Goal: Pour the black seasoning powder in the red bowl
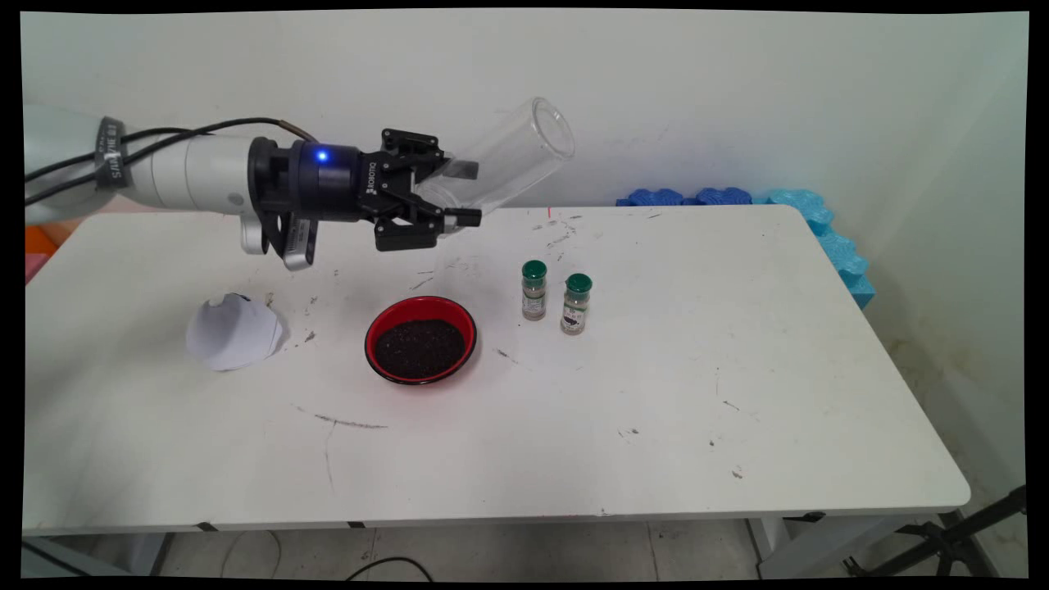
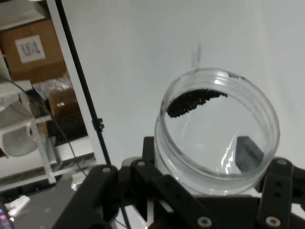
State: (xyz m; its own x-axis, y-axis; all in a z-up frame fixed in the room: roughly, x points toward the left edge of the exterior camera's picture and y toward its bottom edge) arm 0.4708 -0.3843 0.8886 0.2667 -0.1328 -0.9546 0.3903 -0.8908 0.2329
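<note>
In the main view, a clear plastic jar [image 1: 508,156] is gripped by the hand [image 1: 459,192], whose fingers are clamped against the jar's lower part. The jar is held in the air above the far part of the desk [image 1: 737,393], tilted so that its open mouth points up and to the right, toward the wall. Below the hand, and nearer the camera, a red bowl [image 1: 421,339] filled with dark grains is seen on the desk. To the right of the bowl, two small spice bottles [image 1: 534,290] with green caps stand upright just beside each other. To the left of the bowl, a white paper cone [image 1: 234,332] is lying on the desk. Blue foam pieces [image 1: 819,221] are lined along the desk's far right edge.

In the hand view, the jar [image 2: 217,138] is seen from its closed bottom, held between the fingers [image 2: 248,152]. A small streak of dark grains [image 2: 193,101] is seen inside it at the bottom. Shelves with cardboard boxes [image 2: 33,47] are visible at the left.
</note>
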